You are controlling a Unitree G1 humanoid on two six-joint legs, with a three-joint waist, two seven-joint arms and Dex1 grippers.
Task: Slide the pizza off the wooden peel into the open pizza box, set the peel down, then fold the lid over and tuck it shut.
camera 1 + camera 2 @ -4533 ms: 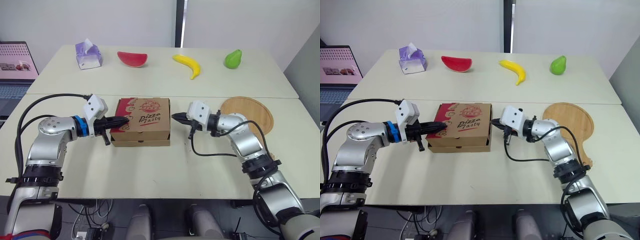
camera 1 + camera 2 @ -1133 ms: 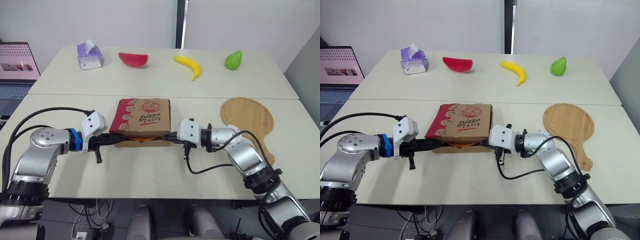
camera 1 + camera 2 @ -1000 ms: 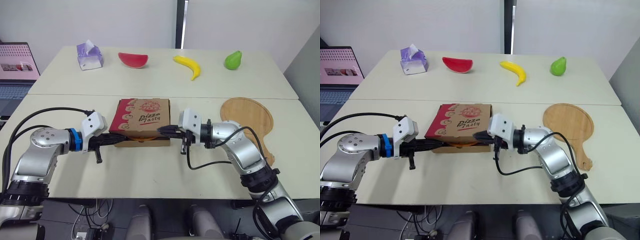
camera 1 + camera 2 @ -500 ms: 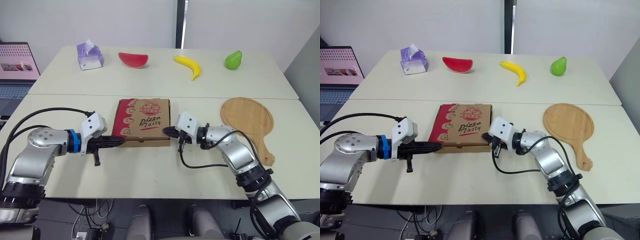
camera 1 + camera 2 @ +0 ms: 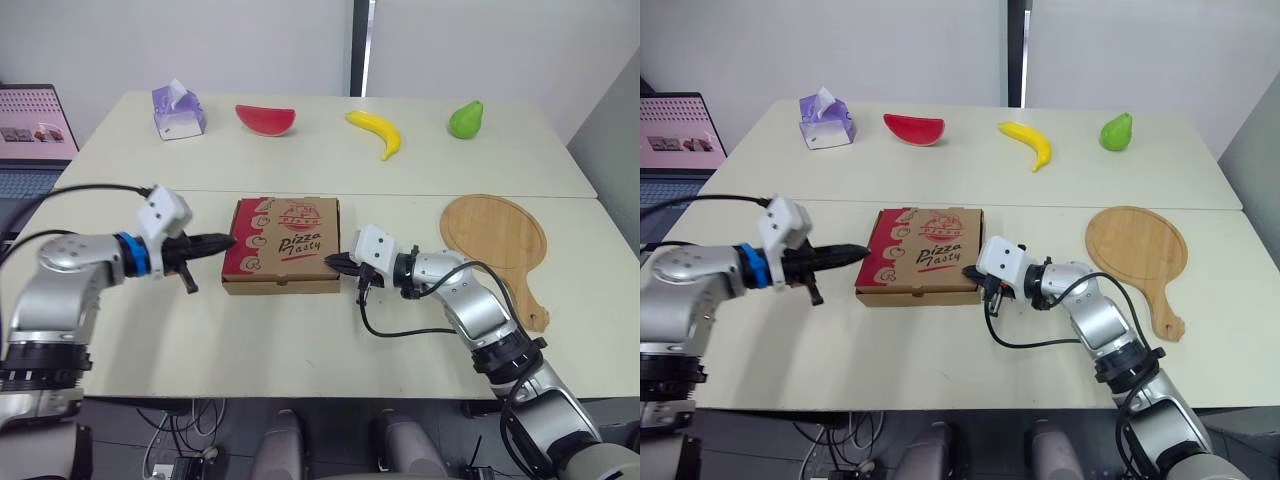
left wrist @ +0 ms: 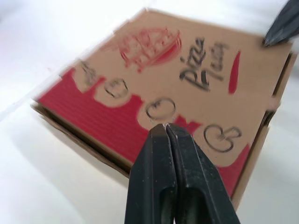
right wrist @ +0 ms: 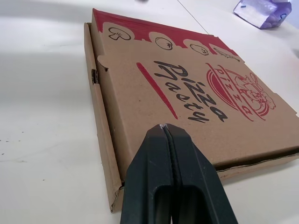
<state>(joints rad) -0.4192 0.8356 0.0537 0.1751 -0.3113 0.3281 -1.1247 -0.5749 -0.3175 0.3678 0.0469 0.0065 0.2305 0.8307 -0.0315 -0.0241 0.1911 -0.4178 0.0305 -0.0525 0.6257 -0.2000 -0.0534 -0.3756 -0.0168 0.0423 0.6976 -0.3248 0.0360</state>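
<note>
Left hand and right hand, each with its fingers pressed together, flank the shut pizza box.
The box lies flat near the middle of the counter, lid down and print facing up. The left hand's tip sits at the lid's red left edge, and the right hand's tip at the box's right side near the front corner. Whether either one touches the box cannot be told. A wooden peel lies flat on the counter, well apart to the right. A tissue pack, melon slice, banana and pear line the far side.
</note>
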